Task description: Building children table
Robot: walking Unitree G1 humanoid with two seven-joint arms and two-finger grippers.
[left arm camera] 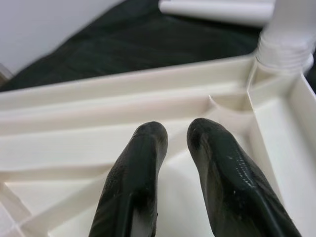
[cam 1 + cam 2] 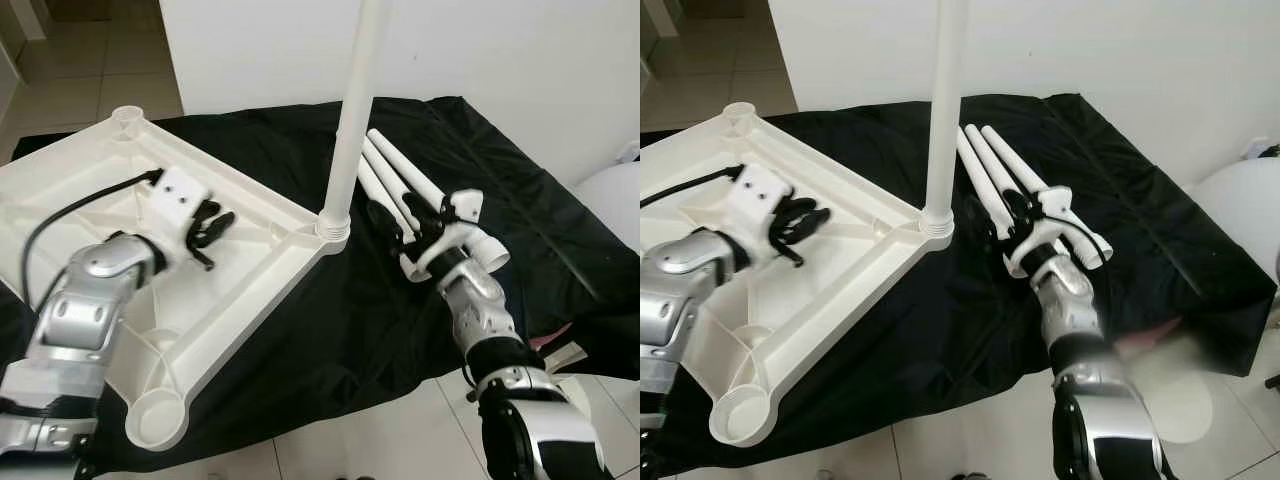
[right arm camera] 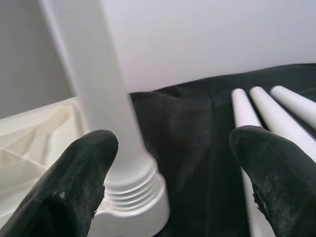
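Tabletop [image 2: 250, 215] upturned – black sheet [image 2: 400, 330], tiled floor [image 2: 400, 430]

a plain white wall [image 2: 520, 60] runs behind the scene. a black cloth [image 2: 330, 330] is spread over a table on a floor of pale, glossy tiles [image 2: 380, 440]. at upper left the tiled floor [image 2: 90, 70] continues through an opening into another area. a rounded white object [image 2: 612, 205] sits at the right edge. the light is soft and even.

One tabletop [image 2: 250, 215] — one upright leg [image 2: 350, 120], three loose legs [image 2: 400, 180].
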